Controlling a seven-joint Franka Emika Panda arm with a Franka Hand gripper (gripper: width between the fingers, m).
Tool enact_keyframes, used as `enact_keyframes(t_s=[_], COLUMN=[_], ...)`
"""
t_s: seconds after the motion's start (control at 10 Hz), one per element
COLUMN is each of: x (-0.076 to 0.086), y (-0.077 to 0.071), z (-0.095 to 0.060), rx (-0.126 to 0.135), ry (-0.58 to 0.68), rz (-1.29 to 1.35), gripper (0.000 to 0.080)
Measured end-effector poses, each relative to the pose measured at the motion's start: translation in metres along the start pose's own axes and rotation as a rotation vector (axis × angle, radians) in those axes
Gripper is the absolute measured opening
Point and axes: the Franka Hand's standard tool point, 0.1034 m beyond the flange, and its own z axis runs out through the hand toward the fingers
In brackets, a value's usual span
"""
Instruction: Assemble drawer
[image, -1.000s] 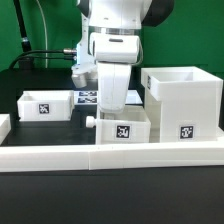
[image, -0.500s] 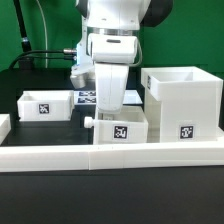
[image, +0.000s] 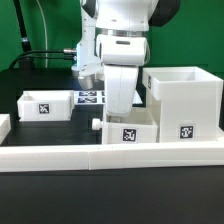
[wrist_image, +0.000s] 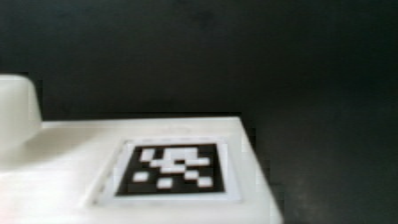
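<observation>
A small white box tray (image: 126, 132) with a knob (image: 96, 124) on its side and a square tag stands just behind the border wall, next to the large white casing (image: 185, 100). My gripper (image: 121, 105) reaches down into this tray from above. Its fingertips are hidden by the tray's rim, and it appears shut on the tray's wall. The wrist view shows only a blurred tag (wrist_image: 175, 168) on a white face of the tray (wrist_image: 71, 150), with no fingers in it. A second tagged box tray (image: 45, 105) stands apart at the exterior view's left.
A long low white border wall (image: 60, 157) runs across the front. The marker board (image: 88, 97) lies flat behind the trays. Black cables and a green backdrop are at the far left. The table top is black.
My arm and the small box tray under it have shifted together to the exterior view's right, closer to the large casing. The left tray and casing have not moved.
</observation>
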Motion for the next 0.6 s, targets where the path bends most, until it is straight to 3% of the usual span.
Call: enact_keyframes(t_s=[0.4, 0.5, 0.6], x=[0.009, 0.01, 0.009], y=[-0.005, -0.004, -0.004], z=[0.002, 0.002, 0.002], rx=[0.007, 0.003, -0.022], ry=[0.005, 0.006, 0.013], rz=[-0.014, -0.015, -0.011], gripper=[0.0042, 0.0042, 0.0042])
